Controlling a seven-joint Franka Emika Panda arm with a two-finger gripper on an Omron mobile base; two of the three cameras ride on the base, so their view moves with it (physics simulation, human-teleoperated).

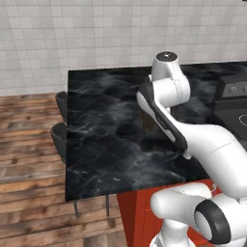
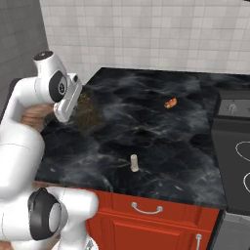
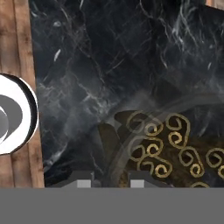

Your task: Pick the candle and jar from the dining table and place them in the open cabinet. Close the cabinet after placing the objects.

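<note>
Two light grey finger tips of the gripper (image 3: 107,183) rise at the bottom of the hand view, with a gap between them; whether they are spread or pressed on anything cannot be told. Just ahead of them and to their right the jar (image 3: 168,144) looms close, its clear glass wall curved over dark olive-brown contents patterned with golden curls. It stands on the dining table (image 3: 100,65), whose black marble with white veins stretches beyond the jaws. In the right base view the jar (image 2: 89,113) sits just beside the hand, partly hidden by it. The candle (image 2: 134,163), a pale stubby cylinder, stands upright well apart from the jaws, near the table's front edge. A tiny orange item (image 2: 170,103) lies farther off still, toward the stove (image 2: 234,146).
</note>
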